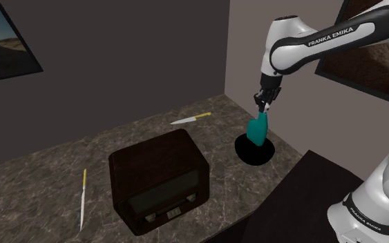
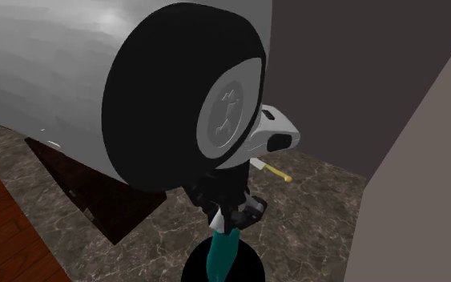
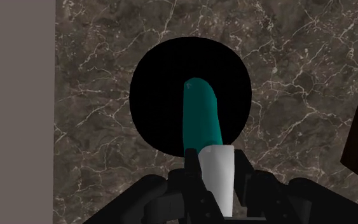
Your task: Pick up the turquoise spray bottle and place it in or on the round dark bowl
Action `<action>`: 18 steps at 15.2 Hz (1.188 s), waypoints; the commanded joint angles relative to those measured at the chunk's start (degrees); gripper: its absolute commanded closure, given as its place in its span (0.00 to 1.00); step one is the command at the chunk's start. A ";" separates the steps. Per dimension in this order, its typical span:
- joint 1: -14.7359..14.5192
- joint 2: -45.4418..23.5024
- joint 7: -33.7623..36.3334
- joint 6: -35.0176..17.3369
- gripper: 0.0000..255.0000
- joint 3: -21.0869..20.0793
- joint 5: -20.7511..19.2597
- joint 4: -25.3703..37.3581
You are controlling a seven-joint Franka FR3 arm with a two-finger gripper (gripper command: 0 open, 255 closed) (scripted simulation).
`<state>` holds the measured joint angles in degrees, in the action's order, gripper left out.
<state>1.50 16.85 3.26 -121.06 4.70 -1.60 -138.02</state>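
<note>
The dark marbled counter carries a round black bowl near its end by the side wall. The turquoise spray bottle, white at the neck, hangs over the bowl's middle. I cannot tell whether its base touches. The pincer is clamped on the neck. The second exterior view cuts off the bowl.

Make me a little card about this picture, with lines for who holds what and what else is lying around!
Holder: black two-finger claw, shut on the bottle's white top
Held thing: turquoise spray bottle, roughly upright
Under it: round black bowl; touching or not, cannot tell
Surface: dark marbled counter
Nearby: dark brown radio-like box
Also lying there: yellow-handled knife by the wall; second yellow-handled knife beside the box
</note>
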 commanded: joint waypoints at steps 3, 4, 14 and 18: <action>0.04 -1.26 -0.13 -3.22 1.00 0.14 0.02 -1.92; 0.03 -1.65 -0.15 -4.06 1.00 0.16 0.03 -2.37; 0.04 -2.00 -0.18 -4.80 0.00 0.19 0.04 -2.76; 0.04 -2.01 -0.19 -4.81 0.00 0.20 0.04 -2.76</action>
<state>1.54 14.84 3.07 -125.88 4.89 -1.56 -140.78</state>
